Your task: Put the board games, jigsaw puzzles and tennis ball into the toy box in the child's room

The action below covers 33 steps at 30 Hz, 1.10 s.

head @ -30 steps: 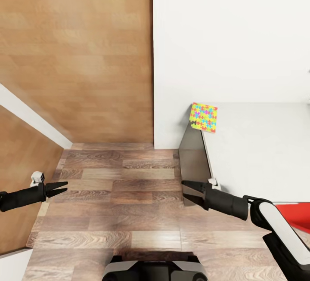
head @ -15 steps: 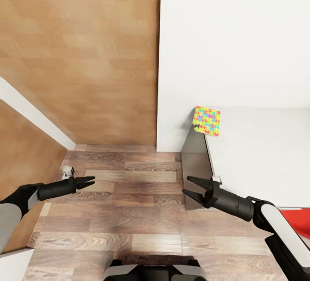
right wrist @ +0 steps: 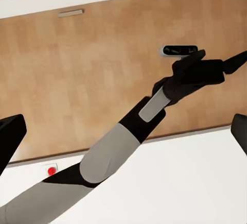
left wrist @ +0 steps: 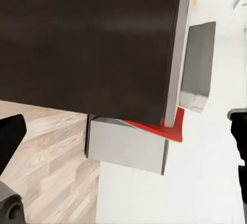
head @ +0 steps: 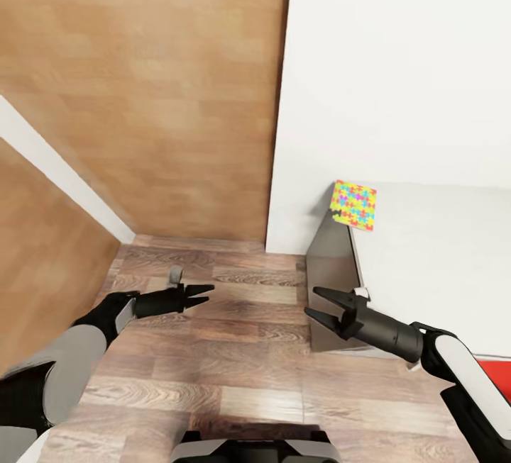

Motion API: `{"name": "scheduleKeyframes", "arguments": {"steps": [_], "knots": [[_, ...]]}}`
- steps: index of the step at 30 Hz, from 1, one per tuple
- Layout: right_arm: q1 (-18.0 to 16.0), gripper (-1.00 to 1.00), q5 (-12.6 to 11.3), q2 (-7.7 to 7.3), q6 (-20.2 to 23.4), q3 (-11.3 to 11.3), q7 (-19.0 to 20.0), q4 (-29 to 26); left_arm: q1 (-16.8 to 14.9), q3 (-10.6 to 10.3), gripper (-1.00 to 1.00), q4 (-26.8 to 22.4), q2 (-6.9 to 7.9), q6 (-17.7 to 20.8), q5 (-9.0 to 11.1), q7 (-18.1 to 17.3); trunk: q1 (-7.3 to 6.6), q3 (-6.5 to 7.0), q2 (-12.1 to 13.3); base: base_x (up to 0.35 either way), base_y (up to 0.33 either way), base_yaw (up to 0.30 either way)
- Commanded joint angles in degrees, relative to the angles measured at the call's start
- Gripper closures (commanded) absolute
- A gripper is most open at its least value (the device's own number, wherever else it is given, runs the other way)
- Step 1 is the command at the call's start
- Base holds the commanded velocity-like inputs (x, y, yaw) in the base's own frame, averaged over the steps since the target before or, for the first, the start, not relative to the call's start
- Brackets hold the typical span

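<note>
- The puzzle box (head: 353,205) lay ahead of the right gripper (head: 321,306), the nearer one, at the table (head: 440,264) corner.
- The right gripper's fingers were spread and empty; the left gripper (head: 201,293) looked wide open, holding nothing.

Both arms (head: 64,371) are grey-white shells with black joints and black forearms. Each hand (head: 197,295) ends in two black pointed fingers (head: 328,297). A small grey camera (right wrist: 178,51) sits on the left wrist.

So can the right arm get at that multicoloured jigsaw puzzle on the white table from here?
Probably not yet: the multicoloured jigsaw puzzle lies well beyond the open right end effector, which hangs over the wooden floor.
</note>
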Motion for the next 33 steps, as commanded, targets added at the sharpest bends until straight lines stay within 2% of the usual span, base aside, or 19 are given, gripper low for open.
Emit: {"name": "scheduleKeyframes", "arguments": {"steps": [1,10,27,33], "knots": [[0.0,-1.00,0.5,0.02,0.0,0.0,0.5,0.0,0.0,0.4,-1.00,-0.3,-0.37,0.6,-0.5,-0.2,0.03,-0.06,-0.1,0.000,0.000,0.046],[0.0,-1.00,0.9,0.49,-0.4,-0.1,0.5,0.0,0.0,0.4,-1.00,-0.8,-0.34,0.8,-0.4,0.1,0.03,-0.03,-0.1,0.000,0.000,-0.025],[0.0,-1.00,0.9,0.33,-0.4,-0.5,0.6,0.0,0.1,0.4,-1.00,-0.9,0.00,0.2,-0.4,-2.8,0.03,-0.03,-0.1,0.000,-0.001,-0.267],[0.0,-1.00,0.9,0.50,-0.4,-0.5,0.5,0.0,0.1,0.4,-1.00,-1.0,0.41,0.2,-0.5,-4.5,0.03,-0.03,-0.1,0.000,-0.192,-0.270]]}}
